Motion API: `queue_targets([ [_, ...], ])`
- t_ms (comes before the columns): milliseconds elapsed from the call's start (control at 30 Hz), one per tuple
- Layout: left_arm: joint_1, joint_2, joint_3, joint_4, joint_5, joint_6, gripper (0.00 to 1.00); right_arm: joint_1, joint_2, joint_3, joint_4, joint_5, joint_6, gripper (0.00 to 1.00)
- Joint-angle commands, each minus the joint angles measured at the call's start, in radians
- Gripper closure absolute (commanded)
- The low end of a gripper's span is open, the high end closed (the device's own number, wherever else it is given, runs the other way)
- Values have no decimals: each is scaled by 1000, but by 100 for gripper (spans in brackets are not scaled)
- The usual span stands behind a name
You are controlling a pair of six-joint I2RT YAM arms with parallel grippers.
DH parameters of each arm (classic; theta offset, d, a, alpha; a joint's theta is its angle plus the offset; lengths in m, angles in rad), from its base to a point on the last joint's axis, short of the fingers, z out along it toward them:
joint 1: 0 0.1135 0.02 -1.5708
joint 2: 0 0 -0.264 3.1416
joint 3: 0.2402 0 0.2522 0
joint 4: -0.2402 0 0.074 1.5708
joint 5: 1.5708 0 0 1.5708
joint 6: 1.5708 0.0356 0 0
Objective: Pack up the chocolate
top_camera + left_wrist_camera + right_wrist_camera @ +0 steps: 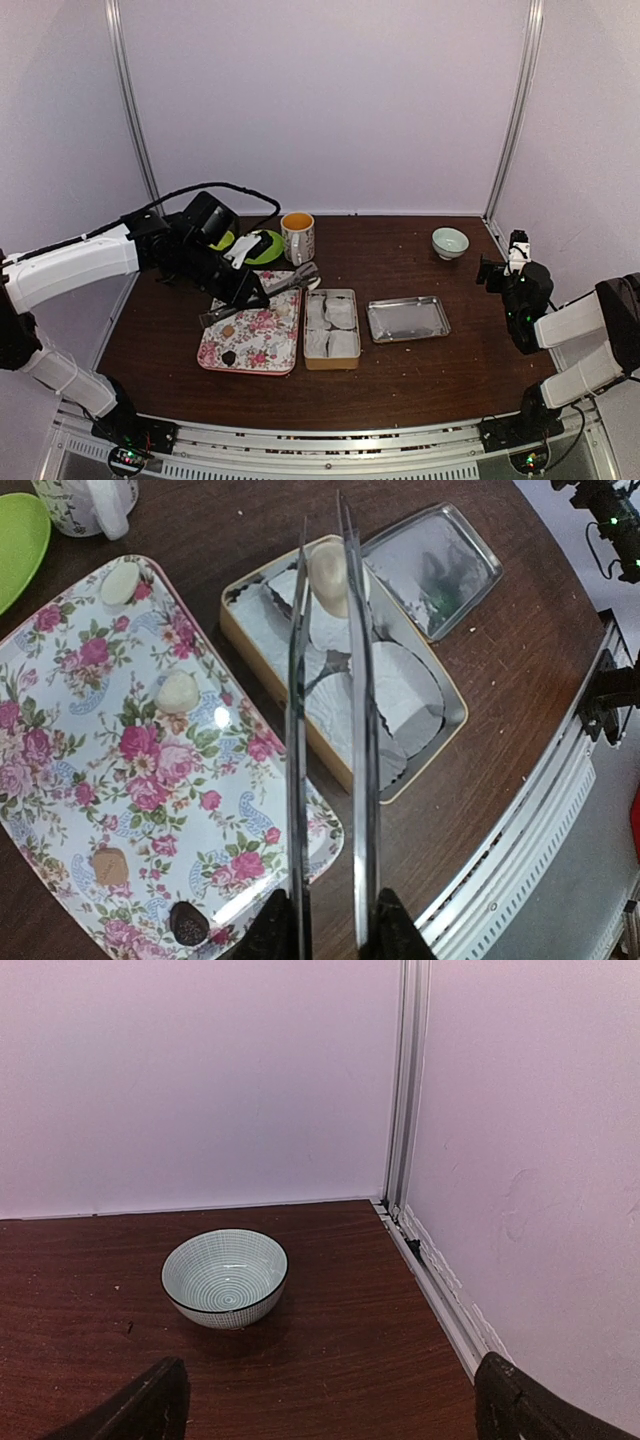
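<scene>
Left gripper clenched on tongs, tips pinching a pale sweet above the tin. Dark chocolate lies on the floral tray, near corner. Right gripper released, facing 1 bowl on the table.

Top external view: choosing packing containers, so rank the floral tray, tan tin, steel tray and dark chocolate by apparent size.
1. floral tray
2. tan tin and steel tray, too close to rank
3. dark chocolate, by far smallest
</scene>
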Motion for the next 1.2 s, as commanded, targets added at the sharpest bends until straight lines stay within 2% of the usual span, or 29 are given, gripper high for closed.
queue_targets([
  [0, -14, 25, -8, 134, 83, 10, 74, -5, 2, 18, 22, 14, 6, 0],
  [400, -35, 163, 41, 186, 64, 14, 75, -5, 1, 17, 21, 14, 6, 0],
  [1067, -40, 258, 65, 238, 65, 20, 74, -5, 1, 17, 21, 14, 6, 0],
  [1167, -40, 263, 66, 240, 61, 18, 72, -5, 1, 17, 21, 14, 6, 0],
])
